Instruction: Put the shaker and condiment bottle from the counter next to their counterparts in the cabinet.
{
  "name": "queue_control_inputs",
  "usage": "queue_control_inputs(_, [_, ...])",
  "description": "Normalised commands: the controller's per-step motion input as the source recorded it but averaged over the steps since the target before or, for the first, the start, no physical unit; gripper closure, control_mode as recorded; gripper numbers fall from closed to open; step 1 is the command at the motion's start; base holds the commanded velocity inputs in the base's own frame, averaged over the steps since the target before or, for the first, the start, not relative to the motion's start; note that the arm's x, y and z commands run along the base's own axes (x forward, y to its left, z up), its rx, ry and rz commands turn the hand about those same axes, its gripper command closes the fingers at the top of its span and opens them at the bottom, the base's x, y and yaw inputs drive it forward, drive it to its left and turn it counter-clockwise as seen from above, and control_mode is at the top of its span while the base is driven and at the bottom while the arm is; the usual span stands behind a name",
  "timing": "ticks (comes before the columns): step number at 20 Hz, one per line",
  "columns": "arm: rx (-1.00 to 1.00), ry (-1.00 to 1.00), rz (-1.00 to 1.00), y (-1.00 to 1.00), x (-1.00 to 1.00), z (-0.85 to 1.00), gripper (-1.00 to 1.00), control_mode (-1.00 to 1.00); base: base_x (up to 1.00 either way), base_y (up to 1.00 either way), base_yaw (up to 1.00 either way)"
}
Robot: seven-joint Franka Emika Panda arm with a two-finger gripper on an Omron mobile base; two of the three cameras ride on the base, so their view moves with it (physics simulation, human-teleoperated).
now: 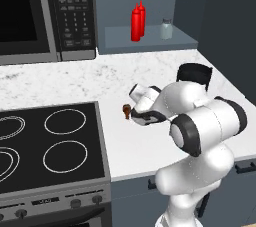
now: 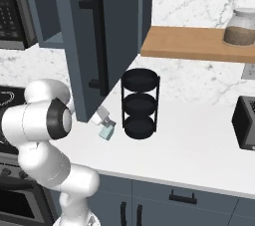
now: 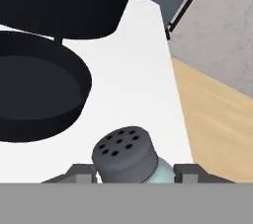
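Here, low in the hand view, the small pale grey-green shaker (image 3: 129, 158) with its perforated grey cap is sitting between the two dark finger tips of the gripper (image 3: 133, 173), which are standing close on either side of it; whether they are actually pressing on the glass cannot be told. In the right base view the same shaker (image 2: 105, 131) is appearing left of centre, tilted at the end of the white arm, above the white marble-look counter (image 2: 189, 145) and just left of a black three-tier round rack (image 2: 140, 103). In the upper middle of the left base view, two slim red cone-nozzle squeeze bottles (image 1: 137, 22) are standing touching side by side on the shelf of the dark blue-grey cabinet (image 1: 150, 41), with a matching grey-capped shaker (image 1: 166, 29) near them to the right. A tiny brown knobbed piece (image 1: 127, 111) is resting on the counter at mid-frame.
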Motion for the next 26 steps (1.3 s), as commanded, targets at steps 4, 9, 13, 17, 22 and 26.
queue_control_inputs(4, [-0.03, -0.09, 0.23, 0.0, -0.42, 0.34, 1.0, -1.0, 0.0, 0.0, 0.0])
queue_control_inputs(9, [-0.06, -0.2, 0.27, 0.03, -0.41, 0.53, 1.0, -1.0, 0.0, 0.0, 0.0])
queue_control_inputs(13, [-0.03, -0.23, 0.26, 0.06, -0.44, 0.65, 1.0, -1.0, 0.0, 0.0, 0.0])
queue_control_inputs(17, [0.0, -0.25, 0.22, 0.07, -0.53, 0.74, 1.0, -1.0, 0.0, 0.0, 0.0])
queue_control_inputs(22, [0.0, -0.22, 0.17, 0.06, -0.67, 0.72, 1.0, -1.0, 0.0, 0.0, 0.0])
queue_control_inputs(26, [0.0, -0.2, 0.17, 0.08, -0.69, 0.65, 1.0, -1.0, 0.0, 0.0, 0.0])
